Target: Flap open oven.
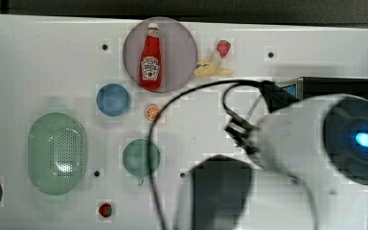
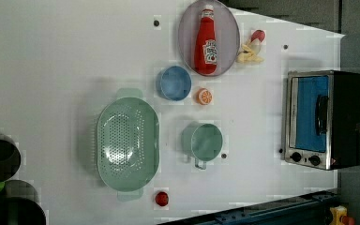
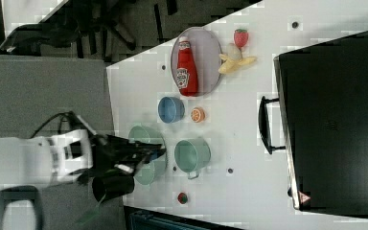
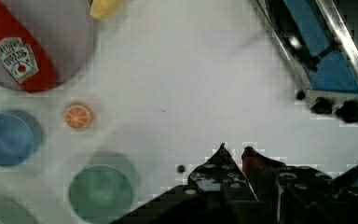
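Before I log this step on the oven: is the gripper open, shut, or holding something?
Gripper: fingertips nearly together over bare table, holding nothing, clear of the oven.

end effector [image 4: 233,151] raised, fingertips nearly together, holding nothing

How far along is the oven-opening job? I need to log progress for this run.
Nothing looks done yet: the oven has its blue glass door shut, with the bar handle flat against the front. In hand: the pincer, its fingers nearly together and holding nothing, hangs over bare table with the oven's knobs off to one side. Left: reach the handle, grip it, and flap the door open.
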